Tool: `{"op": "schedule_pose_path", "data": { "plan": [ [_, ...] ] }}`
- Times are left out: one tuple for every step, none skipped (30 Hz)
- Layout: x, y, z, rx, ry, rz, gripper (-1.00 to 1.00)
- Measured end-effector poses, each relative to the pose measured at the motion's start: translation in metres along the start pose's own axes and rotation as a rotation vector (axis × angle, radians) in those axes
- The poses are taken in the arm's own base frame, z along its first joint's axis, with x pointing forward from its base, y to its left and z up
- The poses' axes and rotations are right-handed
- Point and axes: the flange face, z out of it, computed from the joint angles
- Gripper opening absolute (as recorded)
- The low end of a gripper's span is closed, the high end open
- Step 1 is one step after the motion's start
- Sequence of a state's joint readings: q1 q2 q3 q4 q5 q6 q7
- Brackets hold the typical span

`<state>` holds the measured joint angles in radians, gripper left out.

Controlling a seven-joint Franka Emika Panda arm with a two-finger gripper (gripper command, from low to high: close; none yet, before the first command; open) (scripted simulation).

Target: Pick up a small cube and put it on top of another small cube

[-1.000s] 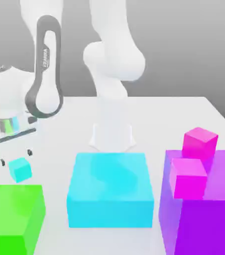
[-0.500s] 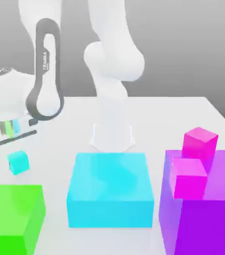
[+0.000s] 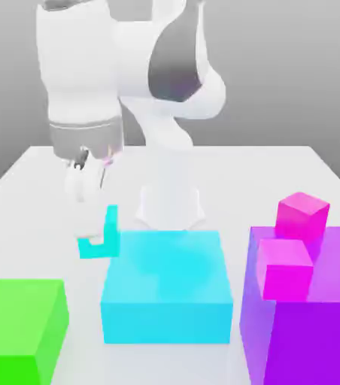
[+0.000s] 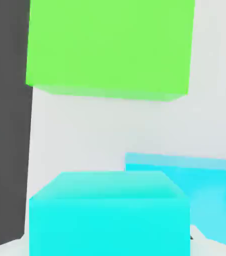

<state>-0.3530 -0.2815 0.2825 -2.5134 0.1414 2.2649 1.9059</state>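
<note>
Grey backdrop stands behind a white table (image 3: 22, 180) on which several coloured blocks rest. Along the near edge in the exterior view sit a large green block (image 3: 19, 327) at that view's left, a large flat cyan block (image 3: 165, 289) in the middle, and a large purple block (image 3: 308, 301) at the right. Two magenta cubes are at the purple block: one (image 3: 282, 267) at its near left corner on top, the other (image 3: 302, 214) further back at its far edge. The white arm's base column rises just behind the flat cyan block, and the arm bends over so that the gripper (image 3: 83, 180) hangs above the table at the exterior view's left of the base, pointing down. Its fingers stand apart by the width of the small cube. Below them, near the far left corner of the flat cyan block, the small cube (image 3: 101, 241) shows as a blurred cyan L-shaped streak, off the table surface by the look of it. In the hand view the small cube (image 4: 110, 215) sits large and close to the camera, consistent with being pinched between the fingers, with the green block (image 4: 110, 47) beyond it and the flat cyan block (image 4: 210, 195) to one side.
</note>
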Motion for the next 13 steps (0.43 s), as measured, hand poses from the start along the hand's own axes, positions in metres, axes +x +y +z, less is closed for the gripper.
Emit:
{"op": "schedule_pose_path", "data": {
  "plan": [
    [-0.023, 0.011, -0.01, -0.002, 0.001, -0.069, -1.0],
    [-0.045, 0.023, -0.02, -0.004, 0.002, -0.137, -1.0],
    [-0.066, 0.037, -0.03, -0.007, 0.004, -0.205, -1.0],
    [-0.086, 0.053, -0.039, -0.009, 0.007, -0.273, -1.0],
    [-0.106, 0.071, -0.048, -0.012, 0.011, -0.343, -1.0],
    [-0.125, 0.088, -0.053, -0.015, 0.015, -0.412, -1.0],
    [-0.144, 0.106, -0.052, -0.018, 0.02, -0.481, -1.0],
    [-0.161, 0.123, -0.044, -0.021, 0.025, -0.545, -1.0],
    [-0.169, 0.132, -0.032, -0.022, 0.028, -0.578, -1.0],
    [-0.172, 0.137, -0.023, -0.023, 0.03, -0.595, 1.0],
    [-0.172, 0.137, -0.023, -0.023, 0.029, -0.595, 1.0],
    [-0.172, 0.137, -0.023, -0.023, 0.029, -0.595, 1.0],
    [-0.172, 0.137, -0.023, -0.023, 0.029, -0.595, 1.0]
  ]
}}
